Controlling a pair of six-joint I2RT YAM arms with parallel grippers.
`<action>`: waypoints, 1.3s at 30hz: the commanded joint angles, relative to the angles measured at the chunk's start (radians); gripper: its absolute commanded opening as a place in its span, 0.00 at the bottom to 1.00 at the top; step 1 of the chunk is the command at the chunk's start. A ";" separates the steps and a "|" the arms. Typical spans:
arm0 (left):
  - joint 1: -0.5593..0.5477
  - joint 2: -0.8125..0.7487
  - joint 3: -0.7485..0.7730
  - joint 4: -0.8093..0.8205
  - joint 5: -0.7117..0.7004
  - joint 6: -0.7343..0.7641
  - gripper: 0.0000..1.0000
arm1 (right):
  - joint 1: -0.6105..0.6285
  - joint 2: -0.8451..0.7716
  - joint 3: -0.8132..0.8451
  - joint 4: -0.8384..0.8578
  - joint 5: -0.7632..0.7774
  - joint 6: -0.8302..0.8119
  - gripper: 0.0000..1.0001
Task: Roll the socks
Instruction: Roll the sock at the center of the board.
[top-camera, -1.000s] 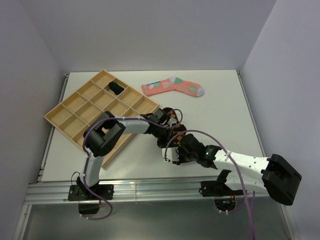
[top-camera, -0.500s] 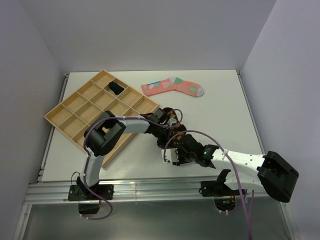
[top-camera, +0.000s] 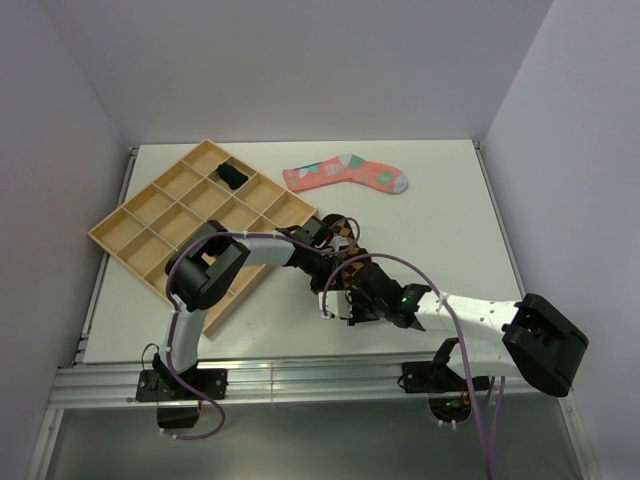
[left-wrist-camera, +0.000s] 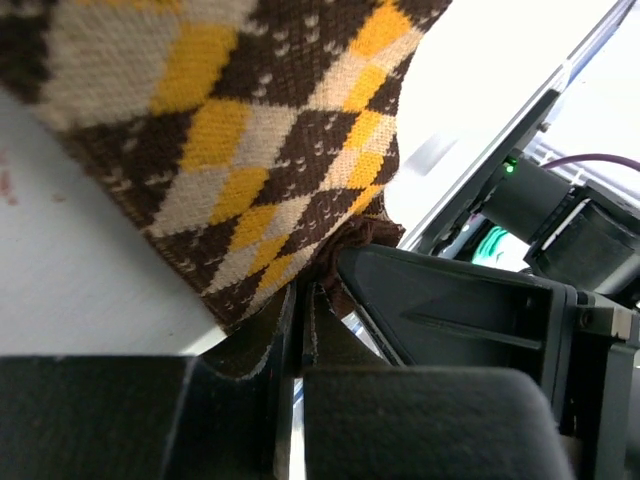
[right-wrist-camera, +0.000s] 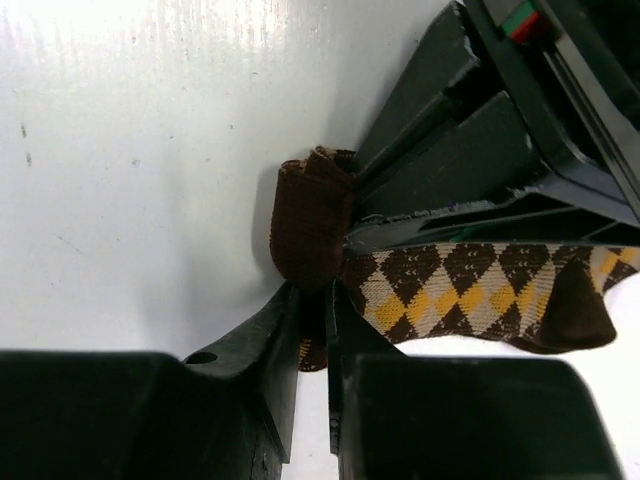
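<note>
Patterned sock (right-wrist-camera: 470, 285) at centre of desk (top-camera: 450, 220), one end bunched into small brown roll. Left end effector (left-wrist-camera: 300, 300) nearly closed, pinching sock edge. Right end effector (right-wrist-camera: 312, 300) narrow, fabric between fingers, roll just ahead of tips. Both meet at this end. Flat length seems to run toward far side, so rolling probably goes there.

socks: 3, navy sock (top-camera: 232, 177), pink sock (top-camera: 345, 175), diamond sock (left-wrist-camera: 230, 150)
tray (top-camera: 160, 215): 1
table (top-camera: 450, 200): 1
arms: 2, left arm (top-camera: 262, 248), right arm (top-camera: 470, 322)
grippers: 2, left gripper (left-wrist-camera: 302, 295), right gripper (right-wrist-camera: 312, 295)
</note>
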 joint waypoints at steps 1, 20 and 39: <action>0.004 -0.018 -0.076 0.043 -0.089 -0.017 0.09 | -0.047 0.025 0.019 -0.085 -0.112 0.040 0.06; -0.010 -0.329 -0.502 0.699 -0.532 -0.394 0.37 | -0.440 0.385 0.418 -0.684 -0.634 -0.147 0.06; -0.223 -0.414 -0.653 1.159 -0.784 0.059 0.34 | -0.552 0.785 0.739 -0.946 -0.619 -0.063 0.07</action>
